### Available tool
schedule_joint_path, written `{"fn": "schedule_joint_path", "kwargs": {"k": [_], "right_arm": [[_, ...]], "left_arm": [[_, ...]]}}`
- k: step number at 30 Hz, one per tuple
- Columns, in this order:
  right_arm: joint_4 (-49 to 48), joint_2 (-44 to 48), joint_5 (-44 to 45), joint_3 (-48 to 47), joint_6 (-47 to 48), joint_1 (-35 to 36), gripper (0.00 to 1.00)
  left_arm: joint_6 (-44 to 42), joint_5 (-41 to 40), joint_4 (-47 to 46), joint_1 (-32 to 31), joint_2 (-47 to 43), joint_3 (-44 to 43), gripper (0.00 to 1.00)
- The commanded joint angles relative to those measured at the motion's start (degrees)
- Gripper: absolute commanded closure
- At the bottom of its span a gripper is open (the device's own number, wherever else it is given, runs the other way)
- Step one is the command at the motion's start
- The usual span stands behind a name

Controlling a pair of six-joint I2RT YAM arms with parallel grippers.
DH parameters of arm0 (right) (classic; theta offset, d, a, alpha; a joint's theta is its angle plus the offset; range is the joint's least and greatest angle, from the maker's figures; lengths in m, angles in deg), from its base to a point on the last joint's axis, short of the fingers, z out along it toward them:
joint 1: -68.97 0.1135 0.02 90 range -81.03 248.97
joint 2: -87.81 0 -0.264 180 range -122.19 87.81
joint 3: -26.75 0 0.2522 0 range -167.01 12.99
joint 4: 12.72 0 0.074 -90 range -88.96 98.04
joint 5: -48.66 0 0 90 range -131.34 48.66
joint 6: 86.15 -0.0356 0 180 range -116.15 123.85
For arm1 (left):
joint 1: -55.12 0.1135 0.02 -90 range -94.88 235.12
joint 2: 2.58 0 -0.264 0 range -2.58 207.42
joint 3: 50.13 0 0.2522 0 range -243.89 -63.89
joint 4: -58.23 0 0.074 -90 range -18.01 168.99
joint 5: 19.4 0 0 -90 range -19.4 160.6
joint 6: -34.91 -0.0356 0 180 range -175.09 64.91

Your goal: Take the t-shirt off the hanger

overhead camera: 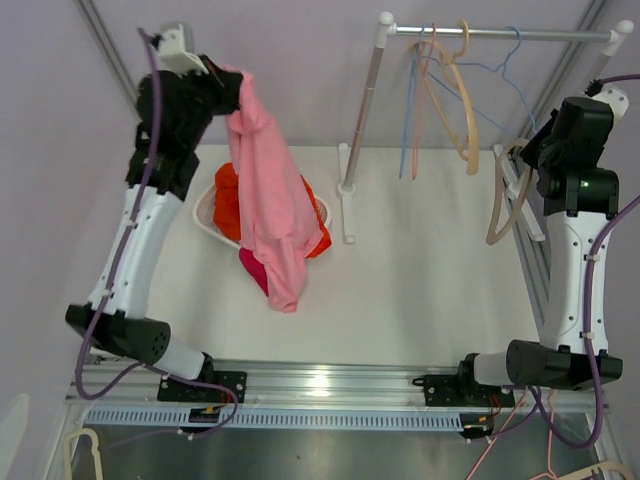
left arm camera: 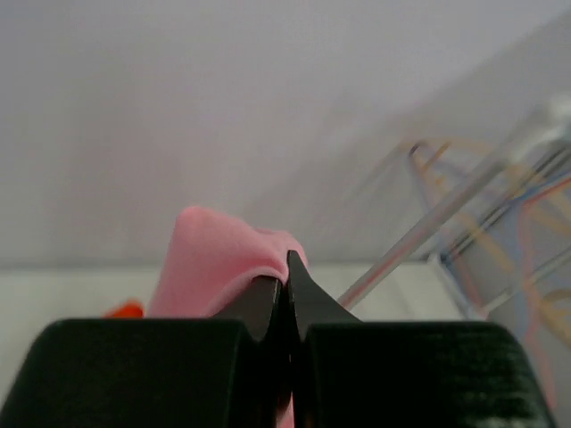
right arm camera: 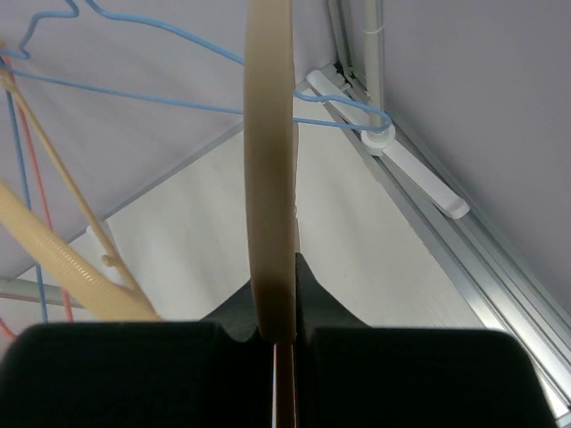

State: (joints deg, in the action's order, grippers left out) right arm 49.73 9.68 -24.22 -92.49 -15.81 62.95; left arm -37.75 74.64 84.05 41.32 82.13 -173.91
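Note:
A pink t-shirt (overhead camera: 268, 190) hangs free from my left gripper (overhead camera: 232, 92), which is shut on its top edge high above the table's left side; the cloth shows in the left wrist view (left arm camera: 210, 263) pinched between the jaws (left arm camera: 285, 272). The shirt's hem reaches down past the basket. My right gripper (overhead camera: 533, 150) is shut on a beige hanger (overhead camera: 503, 200) at the right side, near the rack's right foot; in the right wrist view the hanger (right arm camera: 270, 160) stands clamped between the jaws (right arm camera: 284, 303). The hanger carries no cloth.
A white basket (overhead camera: 207, 212) with orange and magenta clothes (overhead camera: 318, 222) sits under the shirt. A clothes rack (overhead camera: 500, 35) at the back holds beige, blue and red hangers (overhead camera: 450, 100). Its left post (overhead camera: 362, 120) stands mid-table.

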Motion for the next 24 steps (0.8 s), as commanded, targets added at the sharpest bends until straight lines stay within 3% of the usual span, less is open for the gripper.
{"fn": "schedule_joint_path", "kwargs": {"k": [1, 3, 8, 11, 14, 16, 20, 22, 24], "right_arm": [[-4.04, -0.62, -4.81, -1.84, -0.55, -0.39, 1.00], [-2.20, -1.93, -5.78, -5.07, 0.14, -0.31, 1.00], [3.77, -5.63, -12.80, -11.68, 1.73, -1.09, 1.00], [6.07, -5.20, -19.73, -12.04, 2.43, -2.58, 1.00], [2.22, -2.83, -26.05, -8.28, 2.70, -5.13, 1.00], [-2.09, -2.38, -32.65, -7.12, 2.35, -6.80, 1.00], [-8.42, -2.91, -49.09, -5.10, 1.74, -7.60, 1.00], [-9.93, -2.91, -52.63, -4.83, 1.47, -7.60, 0.99], [-8.18, -2.38, -49.06, -4.83, 2.17, -7.69, 0.99]], "left_arm": [[10.05, -9.21, 7.53, 0.79, 3.53, 11.64, 0.99], [17.85, -7.56, 9.21, 0.79, 4.59, 21.74, 0.99], [29.49, -0.19, 1.84, -0.44, 9.67, 40.81, 1.00], [34.85, 3.07, 5.33, -0.44, 17.73, 42.17, 1.00], [37.76, 5.54, 7.72, -0.44, 24.60, 40.67, 0.99], [38.03, 8.27, 4.66, -0.44, 25.16, 43.48, 1.00], [37.50, 4.85, 0.60, -0.87, 19.54, 48.04, 0.99], [35.84, 3.97, -0.10, -0.87, 15.76, 48.75, 0.93], [34.87, 3.44, 0.25, -0.88, 11.74, 49.90, 0.61]]}}
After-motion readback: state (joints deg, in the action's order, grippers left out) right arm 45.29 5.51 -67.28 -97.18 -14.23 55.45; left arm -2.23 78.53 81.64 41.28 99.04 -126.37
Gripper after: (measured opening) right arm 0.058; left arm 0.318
